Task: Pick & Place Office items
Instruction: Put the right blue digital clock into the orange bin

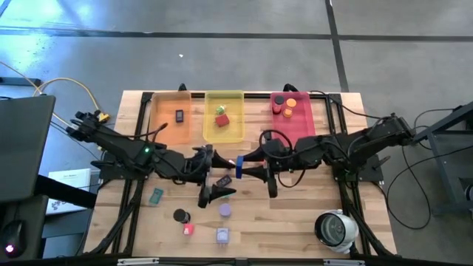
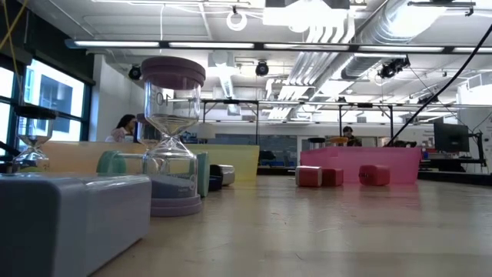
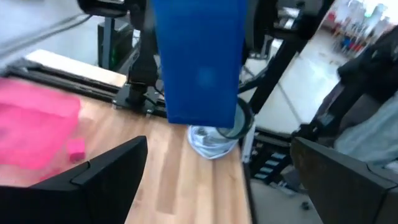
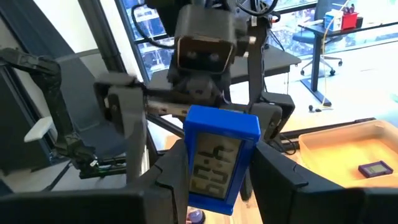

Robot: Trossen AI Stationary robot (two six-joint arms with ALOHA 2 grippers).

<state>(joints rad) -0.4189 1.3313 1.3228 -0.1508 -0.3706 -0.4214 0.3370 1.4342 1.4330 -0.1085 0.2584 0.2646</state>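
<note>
We see both arms meet mid-tabletop (image 1: pixel 295 222) w/ a blue digital clock (image 1: pixel 239 167) between them. Right gripper (image 4: pixel 214 177) pinches the clock, display facing its wrist cam. Left gripper (image 1: pixel 213 176) stands wide, fingers (image 3: pixel 102 180) apart either side of the clock, not touching. Other office items lie in front: black disc (image 1: pixel 179 215), red piece (image 1: pixel 188 229), lavender cube (image 1: pixel 222 236). Yellow tray (image 1: pixel 223 116) holds a red cube; the pink tray's (image 1: pixel 293 111) discs are too small to tell. The low view shows neither arm; both are out of its frame.
</note>
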